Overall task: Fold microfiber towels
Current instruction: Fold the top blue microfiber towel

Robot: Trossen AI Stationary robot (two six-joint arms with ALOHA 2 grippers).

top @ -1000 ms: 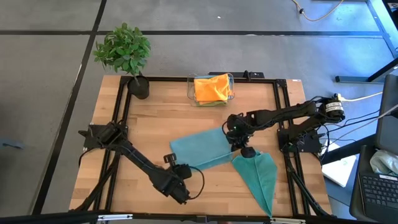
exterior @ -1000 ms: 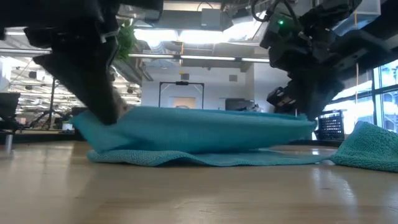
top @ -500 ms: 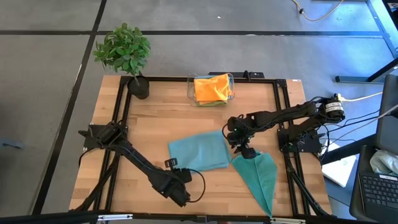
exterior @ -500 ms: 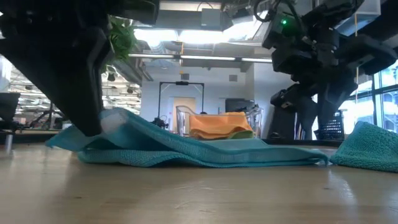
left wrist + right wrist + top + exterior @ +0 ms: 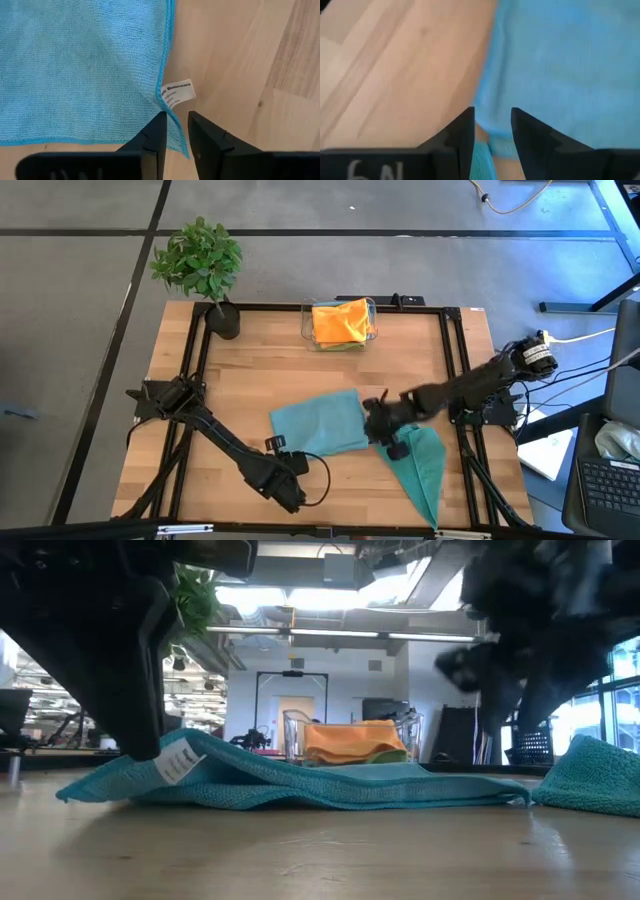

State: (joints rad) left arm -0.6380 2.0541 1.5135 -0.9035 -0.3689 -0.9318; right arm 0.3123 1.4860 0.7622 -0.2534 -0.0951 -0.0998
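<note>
A teal microfiber towel (image 5: 318, 425) lies folded in the middle of the table; its corner with a white label (image 5: 177, 93) points toward the near edge. My left gripper (image 5: 176, 136) stands open just above that corner (image 5: 290, 460). My right gripper (image 5: 385, 432) is open (image 5: 492, 131) over the towel's right edge, beside a second teal towel (image 5: 420, 465) that lies crumpled at the near right. An orange towel (image 5: 340, 320) rests on a green one in a clear bin at the far edge.
A potted plant (image 5: 200, 265) stands at the far left corner. The clear bin (image 5: 308, 330) stands at the far middle. A black frame (image 5: 450, 350) runs round the tabletop. Bare wood shows at the far left and the near left.
Both grippers have opened and let go of the teal towel. Its raised fold has dropped, but the end with the label still stands up off the table. My right gripper has swung toward the near edge, closer to the second teal towel. My left gripper has tipped a little in place.
</note>
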